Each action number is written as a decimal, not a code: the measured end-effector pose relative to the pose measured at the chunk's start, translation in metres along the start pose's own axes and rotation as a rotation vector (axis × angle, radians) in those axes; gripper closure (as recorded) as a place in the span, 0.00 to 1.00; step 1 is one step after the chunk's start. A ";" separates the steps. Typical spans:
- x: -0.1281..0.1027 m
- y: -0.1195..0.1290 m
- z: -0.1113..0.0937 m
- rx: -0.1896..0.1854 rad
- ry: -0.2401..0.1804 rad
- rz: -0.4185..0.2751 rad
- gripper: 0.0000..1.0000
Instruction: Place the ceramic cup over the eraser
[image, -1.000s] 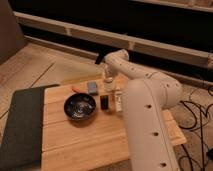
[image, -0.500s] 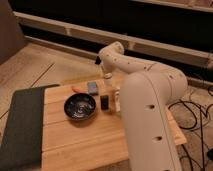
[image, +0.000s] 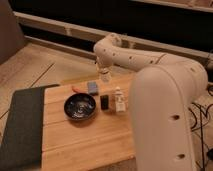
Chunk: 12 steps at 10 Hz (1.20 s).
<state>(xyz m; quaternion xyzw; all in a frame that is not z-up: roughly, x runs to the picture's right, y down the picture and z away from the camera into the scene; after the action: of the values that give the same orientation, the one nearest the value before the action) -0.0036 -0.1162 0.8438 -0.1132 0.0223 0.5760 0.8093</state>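
Pincer (image: 104, 73) hanging over far edge of table (image: 85, 145), clamped on cup (image: 104, 78), cup held in the air, eraser (image: 105, 102) upright below and nearer the camera, block (image: 93, 87) just below-left of pincer, bottle (image: 119, 100) below-right, bowl (image: 80, 107) further below-left.

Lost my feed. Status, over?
Pincer over far edge of table, ceramic cup clamped in it. Eraser upright, uncovered, nearer camera. Blue-grey block and white bottle close beside eraser.
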 end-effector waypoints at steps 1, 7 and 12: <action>0.007 0.005 -0.012 -0.008 -0.015 0.020 1.00; 0.067 0.022 -0.054 -0.031 -0.065 0.125 1.00; 0.098 0.043 -0.061 -0.037 -0.051 0.139 1.00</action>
<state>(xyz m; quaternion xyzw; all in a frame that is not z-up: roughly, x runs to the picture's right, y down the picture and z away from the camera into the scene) -0.0048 -0.0247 0.7613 -0.1115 -0.0013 0.6336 0.7656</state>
